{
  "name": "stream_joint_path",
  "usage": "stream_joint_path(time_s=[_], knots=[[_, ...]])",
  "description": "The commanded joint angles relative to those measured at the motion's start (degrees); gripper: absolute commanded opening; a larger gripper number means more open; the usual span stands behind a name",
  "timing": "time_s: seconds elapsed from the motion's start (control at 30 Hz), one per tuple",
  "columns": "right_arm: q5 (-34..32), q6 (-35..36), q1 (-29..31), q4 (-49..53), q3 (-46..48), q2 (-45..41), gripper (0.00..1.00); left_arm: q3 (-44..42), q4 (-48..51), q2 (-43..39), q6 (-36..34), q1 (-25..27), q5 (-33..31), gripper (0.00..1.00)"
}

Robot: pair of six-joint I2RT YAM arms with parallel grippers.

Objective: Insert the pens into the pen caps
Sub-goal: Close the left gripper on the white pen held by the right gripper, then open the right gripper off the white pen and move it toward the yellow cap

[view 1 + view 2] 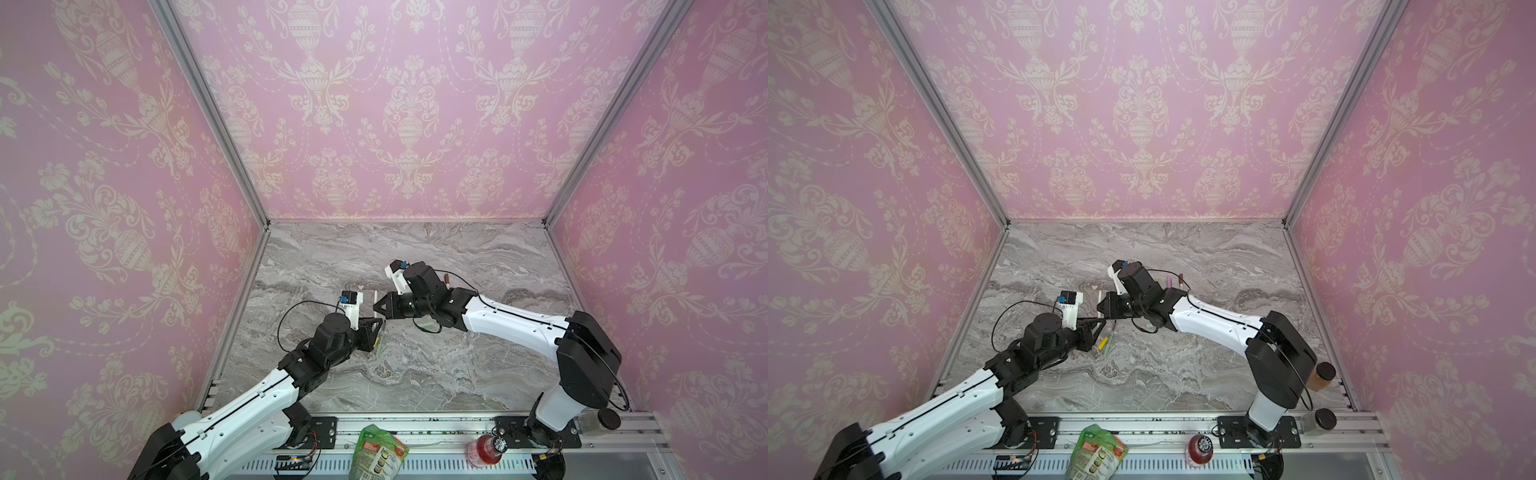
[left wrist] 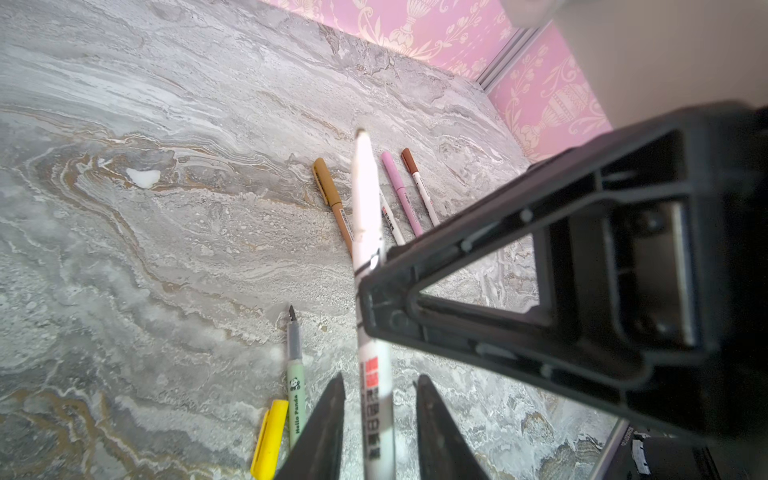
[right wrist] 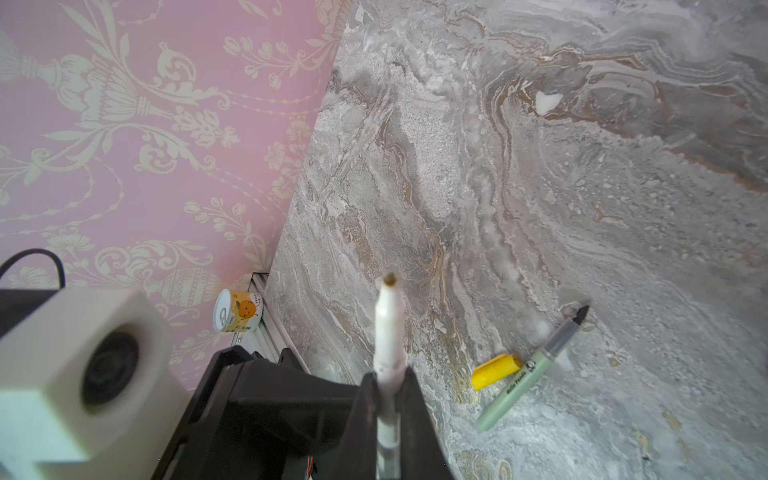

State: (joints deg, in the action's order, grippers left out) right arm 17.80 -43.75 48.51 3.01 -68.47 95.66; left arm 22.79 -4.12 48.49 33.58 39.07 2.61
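White pen (image 2: 365, 199): clenched mid-barrel in right end effector (image 3: 388, 376), above mid table (image 2: 166, 249); uncapped. Left end effector (image 2: 380, 377): released, straddling barrel's rear. Close left on barrel; then open right.

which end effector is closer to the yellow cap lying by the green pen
left. the left end effector hangs right by the yellow cap, its fingers either side of the white pen; the right end effector clamps that pen farther along, away from the cap.
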Motion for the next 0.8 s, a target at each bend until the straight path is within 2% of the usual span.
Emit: stream_joint_path(time_s=[0.0,0.07,0.33,0.43,0.57,0.67,0.77], knots=[[1.7,-0.6,0.4,-2.0,0.1,-1.3,0.00,0.6,-0.3,-0.1,0.0,-0.2,-0.5,0.32],[1.8,-0.6,0.5,-2.1,0.2,-1.4,0.00,0.7,-0.4,0.0,-0.2,-0.2,-0.5,0.28],[0.8,0.0,0.5,-1.4,0.4,-2.0,0.00,1.3,0.8,-0.4,-0.6,-0.2,-0.9,0.00],[0.3,0.1,0.5,-1.1,0.4,-1.9,0.00,1.3,2.1,-1.5,-1.1,-0.3,-2.1,0.00],[-0.4,0.4,0.5,0.0,0.0,-1.7,0.12,0.6,4.5,-4.4,-1.8,-0.3,-4.6,0.00],[-3.4,1.2,0.5,4.8,-1.4,-0.8,0.22,0.7,7.6,-6.5,-2.6,-0.4,-6.2,0.00],[-6.8,2.4,0.6,12.3,-4.2,1.5,0.25,1.0,11.2,-8.7,-3.2,-0.4,-8.0,0.00]])
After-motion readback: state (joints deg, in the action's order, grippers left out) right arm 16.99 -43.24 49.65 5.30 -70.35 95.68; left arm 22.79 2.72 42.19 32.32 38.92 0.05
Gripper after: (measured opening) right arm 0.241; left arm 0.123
